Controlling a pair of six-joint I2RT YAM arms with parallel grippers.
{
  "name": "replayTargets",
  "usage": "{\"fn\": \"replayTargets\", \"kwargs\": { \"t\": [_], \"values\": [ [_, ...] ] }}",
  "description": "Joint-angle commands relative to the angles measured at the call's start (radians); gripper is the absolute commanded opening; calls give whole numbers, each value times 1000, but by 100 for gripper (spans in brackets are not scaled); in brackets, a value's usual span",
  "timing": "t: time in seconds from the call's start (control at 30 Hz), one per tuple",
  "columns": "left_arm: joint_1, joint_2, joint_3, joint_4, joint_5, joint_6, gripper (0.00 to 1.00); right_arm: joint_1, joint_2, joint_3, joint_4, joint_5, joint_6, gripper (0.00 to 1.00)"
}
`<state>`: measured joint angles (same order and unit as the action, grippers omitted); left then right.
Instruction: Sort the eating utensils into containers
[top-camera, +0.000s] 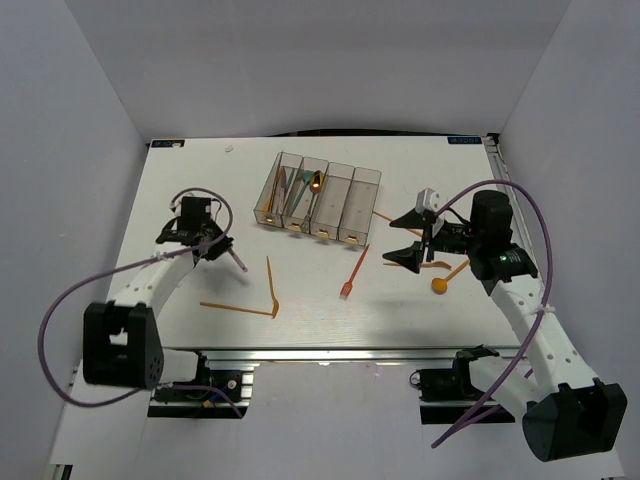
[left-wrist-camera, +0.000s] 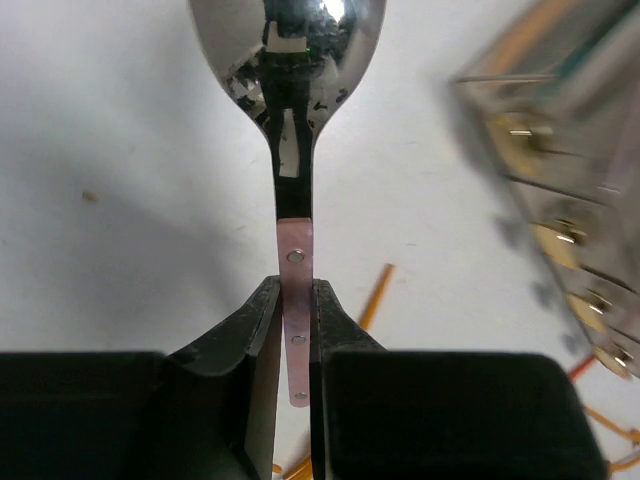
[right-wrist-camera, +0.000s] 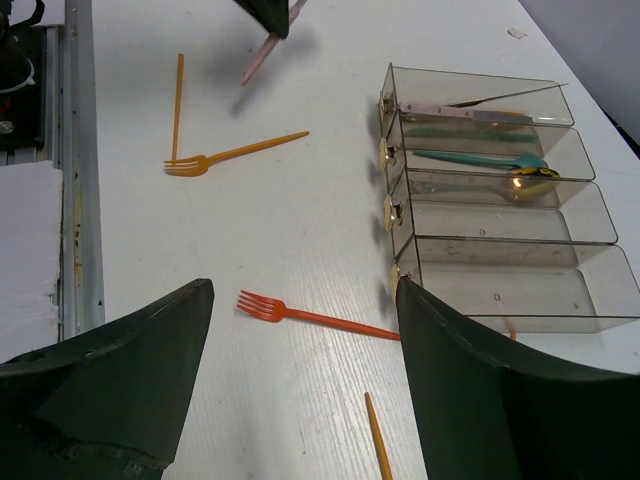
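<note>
Tabletop (top-camera: 200, 190): four bins (top-camera: 318, 200), maybe six loose utensils (top-camera: 355, 270).

Bright, even overhead light on the white worktop (top-camera: 420, 300), shadows soft and short. Left wrist view: glare and reflections gleam on the spoon (left-wrist-camera: 287, 60) bowl, and the bins (left-wrist-camera: 570, 200) at right smear into blur. Right wrist view is crisp, the near fingers (right-wrist-camera: 110, 390) dark and slightly soft.

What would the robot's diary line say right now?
left hand: shut on silver spoon | right hand: open, empty | red fork: on table
</note>
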<state>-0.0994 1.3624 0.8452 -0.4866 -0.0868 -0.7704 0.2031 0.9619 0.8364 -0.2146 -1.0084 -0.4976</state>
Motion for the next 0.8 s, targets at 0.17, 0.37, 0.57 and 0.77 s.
{"fn": "replayTargets", "kwargs": {
  "t": [0.17, 0.37, 0.57, 0.77],
  "values": [
    [-20, -220, -32, 453, 502, 442, 0, -33, -22, 13, 27, -9, -9, 80],
    [-209, 78, 283, 396, 599, 660, 0, -56, 0, 4, 34, -1, -6, 80],
    [-246, 337, 527, 346, 490, 734, 0, -94, -8, -16, 67, -9, 22, 80],
    [-253, 510, 662, 321, 429, 802, 0, -123, -2, -23, 76, -15, 24, 80]
  ]
}}
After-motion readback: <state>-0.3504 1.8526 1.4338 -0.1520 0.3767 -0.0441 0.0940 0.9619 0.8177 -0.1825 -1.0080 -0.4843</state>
